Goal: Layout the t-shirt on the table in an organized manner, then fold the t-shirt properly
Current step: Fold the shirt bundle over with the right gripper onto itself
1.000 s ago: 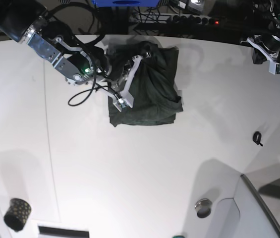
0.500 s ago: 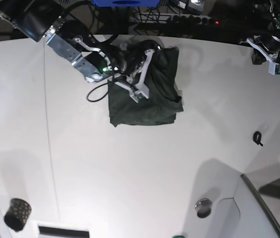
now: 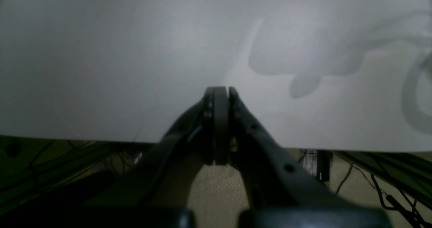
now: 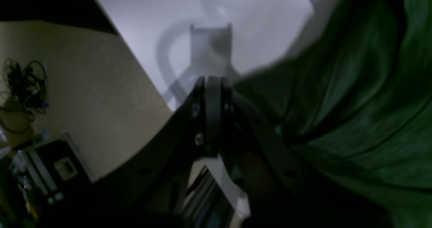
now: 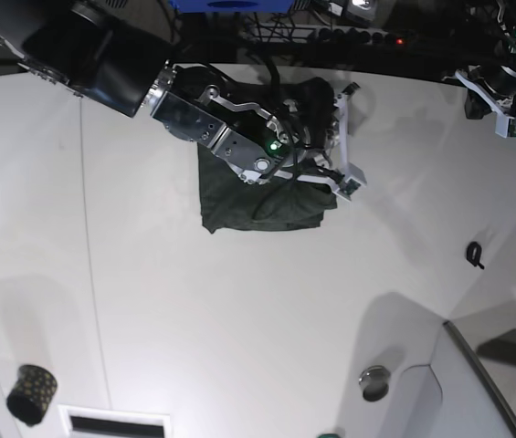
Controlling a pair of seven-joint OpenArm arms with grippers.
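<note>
item: t-shirt (image 5: 258,205), dark green, lying folded at the far middle of the table (image 5: 239,319). judged soft, light, limp; taking corners or hem suits best. right gripper (image 4: 212,81) hovering over its right edge, clenched, holding nothing; left gripper (image 3: 219,91) clenched, idling far right.

The right arm (image 5: 230,137) hides much of the t-shirt (image 5: 258,205), whose folds look blurred at the right wrist.

white table (image 5: 239,319) under green t-shirt (image 5: 258,205)

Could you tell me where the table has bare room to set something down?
Bare table stretches between the t-shirt and the cup, and right of the shirt toward a black clip. It is crowded at the shirt, under the right arm.
</note>
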